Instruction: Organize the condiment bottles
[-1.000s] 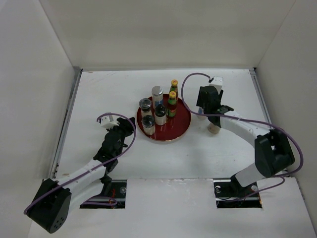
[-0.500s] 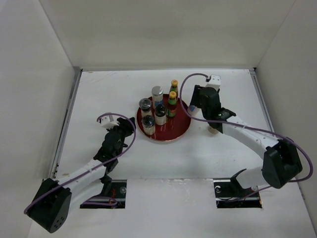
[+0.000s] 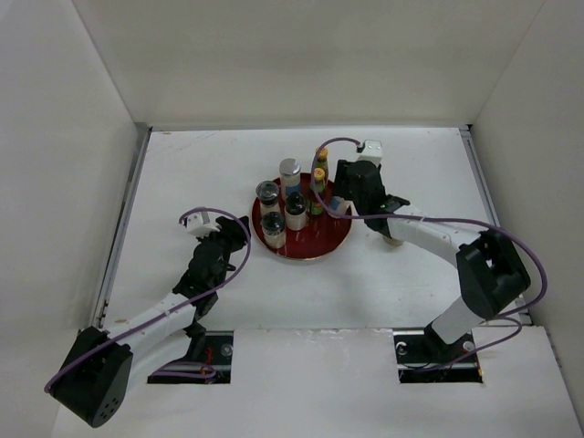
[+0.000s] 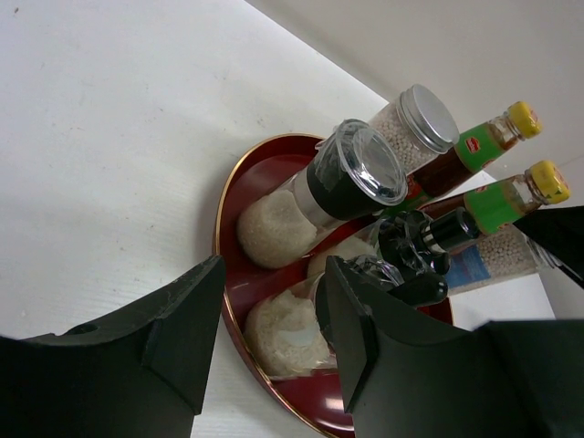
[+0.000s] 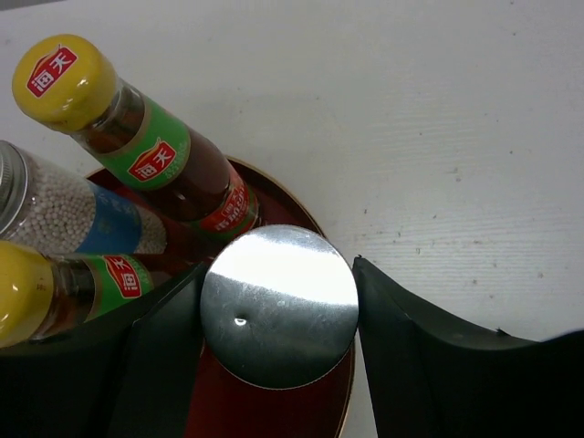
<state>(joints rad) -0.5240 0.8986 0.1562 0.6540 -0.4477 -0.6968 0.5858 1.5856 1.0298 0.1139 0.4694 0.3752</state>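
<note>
The condiment bottles stand on the round red tray (image 3: 307, 256): two slim red sauce bottles with yellow caps (image 3: 318, 187), a silver-lidded peppercorn jar (image 3: 289, 173) and three pale dark-lidded jars (image 3: 272, 228). My right gripper (image 3: 340, 203) is over the tray's right edge, shut on a jar with a flat silver lid (image 5: 278, 306), right beside a sauce bottle (image 5: 146, 146). The left gripper (image 4: 274, 321) is open and holds nothing. It is at the tray's left rim (image 4: 222, 228), facing the pale jars (image 4: 278, 228).
A small beige object (image 3: 392, 239) lies on the table right of the tray, partly under my right arm. White walls close in the table on three sides. Purple cables loop over both arms.
My right arm has swung left, from the table right of the tray to the tray's right edge, with the silver-lidded jar in its grip. The left arm has stayed put.
</note>
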